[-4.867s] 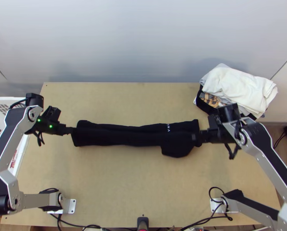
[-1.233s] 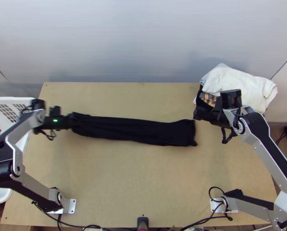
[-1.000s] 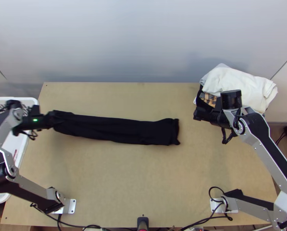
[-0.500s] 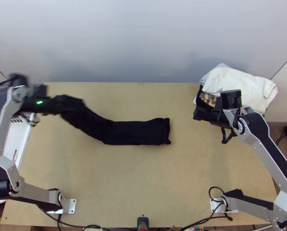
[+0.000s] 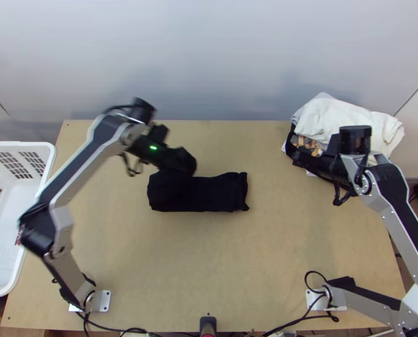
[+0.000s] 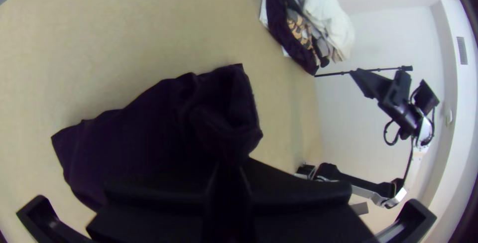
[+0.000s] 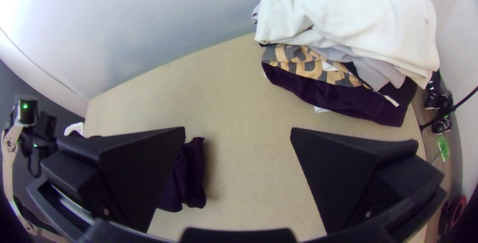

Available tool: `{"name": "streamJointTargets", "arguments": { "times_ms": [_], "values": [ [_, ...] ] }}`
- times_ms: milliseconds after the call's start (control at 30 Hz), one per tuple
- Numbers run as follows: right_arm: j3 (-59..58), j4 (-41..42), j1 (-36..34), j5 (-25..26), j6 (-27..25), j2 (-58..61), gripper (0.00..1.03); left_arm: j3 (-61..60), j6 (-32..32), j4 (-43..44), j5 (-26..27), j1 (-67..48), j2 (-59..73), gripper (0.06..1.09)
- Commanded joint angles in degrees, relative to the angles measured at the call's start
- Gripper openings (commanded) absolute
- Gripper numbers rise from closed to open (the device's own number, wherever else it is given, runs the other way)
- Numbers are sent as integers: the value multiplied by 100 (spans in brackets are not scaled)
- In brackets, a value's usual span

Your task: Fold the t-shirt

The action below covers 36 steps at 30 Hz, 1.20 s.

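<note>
- You have the black cloth t-shirt [image 5: 217,194] folded into a compact strip, its right end creased, nearer the light wooden worktop's [image 5: 209,264] far edge.
- Your left gripper [image 5: 182,164] is clamped on it; your right gripper's [image 5: 299,160] fingers stand apart.

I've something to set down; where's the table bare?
Bare tabletop lies between the black shirt and near edge, and between the shirt and clothes pile. Crowded: the shirt's left part, at the left gripper, and the pile, by the right gripper.
</note>
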Motion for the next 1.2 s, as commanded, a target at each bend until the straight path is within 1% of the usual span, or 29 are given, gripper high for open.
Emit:
{"name": "streamJointTargets", "arguments": {
  "times_ms": [0, 200, 367, 533, 567, 600, 633, 667, 700, 867, 1033, 1100, 1133, 1167],
  "values": [
    [121, -49, -230, -97, 11, -130, 98, 298, -161, 355, -610, -846, 1057, 9],
    [-11, -93, -327, -185, 63, -288, 98, 465, -460, 750, -645, -1021, 1443, 9],
    [-63, -93, -318, -185, 125, -297, 98, 1116, -742, 750, -654, -1162, 1927, 9],
    [-169, -84, -291, -185, 204, -315, 98, 1740, -882, 741, -654, -1435, 2296, 9],
    [-187, -84, -291, -185, 204, -315, 98, 1915, -891, 715, -654, -1496, 2428, 18],
    [-213, -84, -291, -193, 213, -323, 98, 2038, -891, 697, -654, -1549, 2525, 40],
    [-230, -84, -291, -193, 222, -323, 98, 2161, -882, 697, -654, -1593, 2612, 74],
    [-257, -84, -291, -185, 239, -323, 98, 2328, -873, 706, -645, -1654, 2683, 106],
    [-301, -84, -283, -185, 239, -332, 98, 2460, -856, 741, -601, -1707, 2718, 105],
    [-626, 39, -239, -185, 248, -332, 98, 2539, -777, 1225, -540, -1830, 2454, 105],
    [-881, 364, -107, -185, 274, -183, 98, 2539, -917, 1550, -487, -1610, 2085, 105],
    [-863, 399, 34, -255, 512, -60, 98, 2539, -1040, 1664, -408, -1435, 1883, 105],
    [-837, 417, 60, -448, 767, 19, 98, 2539, -1067, 1691, -408, -1347, 1777, 105],
    [-775, 408, 69, -835, 1144, 160, 98, 2522, -1058, 1691, -417, -1224, 1716, 105]
  ]
}}
